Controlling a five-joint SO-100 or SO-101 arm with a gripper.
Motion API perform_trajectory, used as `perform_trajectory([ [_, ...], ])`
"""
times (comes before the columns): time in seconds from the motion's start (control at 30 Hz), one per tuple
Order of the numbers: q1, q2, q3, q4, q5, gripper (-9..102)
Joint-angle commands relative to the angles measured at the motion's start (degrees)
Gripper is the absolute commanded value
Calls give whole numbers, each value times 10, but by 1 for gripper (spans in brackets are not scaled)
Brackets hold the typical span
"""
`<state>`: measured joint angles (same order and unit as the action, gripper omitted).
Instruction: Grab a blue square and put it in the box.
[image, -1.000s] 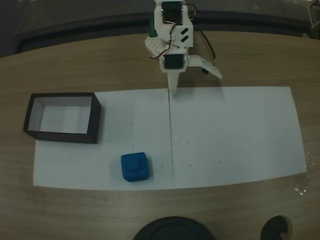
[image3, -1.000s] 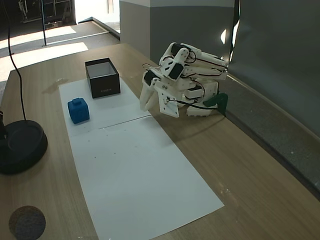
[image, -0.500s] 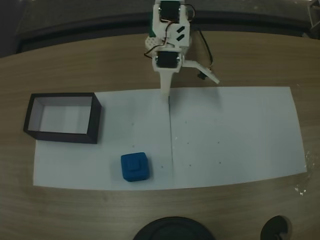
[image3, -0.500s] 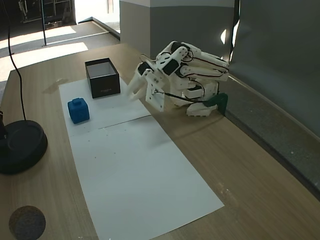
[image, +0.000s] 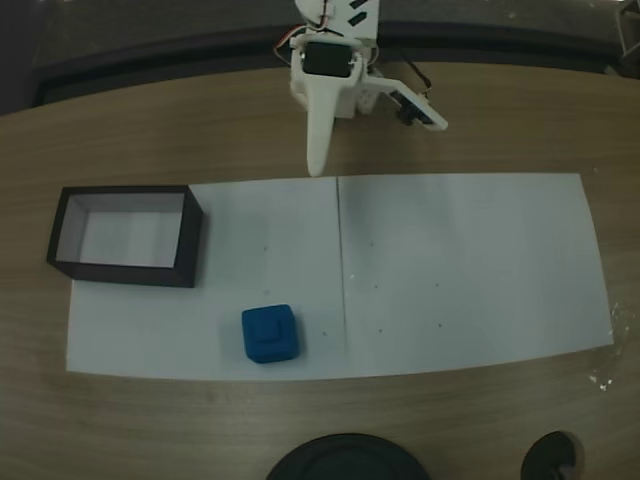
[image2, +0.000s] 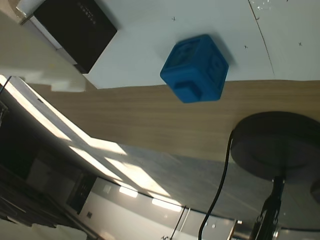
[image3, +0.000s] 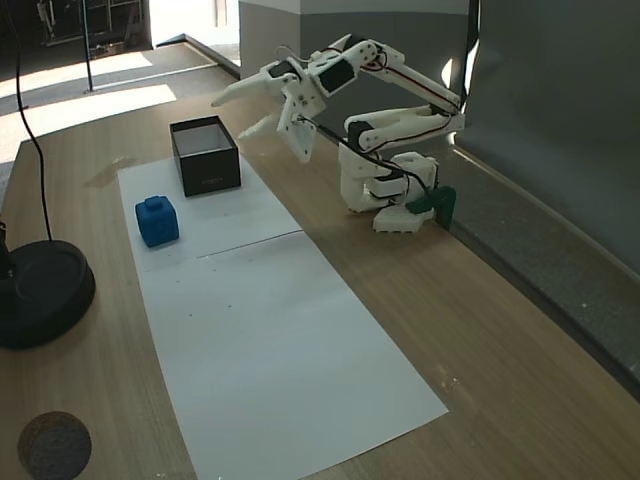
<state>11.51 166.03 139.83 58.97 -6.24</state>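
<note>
Blue square (image: 269, 334) sits flat on white paper (image: 470, 270) near the paper's front edge, raised face up, sides roughly parallel to that edge, open paper all around it. Box (image: 127, 236) lies well apart at the paper's far-left corner, long axis along the worktop (image: 150, 130), nothing inside. Gripper (image3: 243, 109) is raised above the worktop behind the paper, fingers apart, holding nothing.

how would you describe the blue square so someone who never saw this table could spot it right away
Start at the long white paper sheet on the wooden table. In a fixed view from above, the black-walled box stands at the sheet's left end, and the blue square sits apart from it, nearer the sheet's lower edge. It is the one bright blue thing there, a small rounded block with a raised square on top.
</note>
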Motion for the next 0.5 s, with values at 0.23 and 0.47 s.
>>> perform_trajectory([
  [0.23,25,-580,-495,169,0,35],
  [0.47,32,-847,-779,263,0,35],
])
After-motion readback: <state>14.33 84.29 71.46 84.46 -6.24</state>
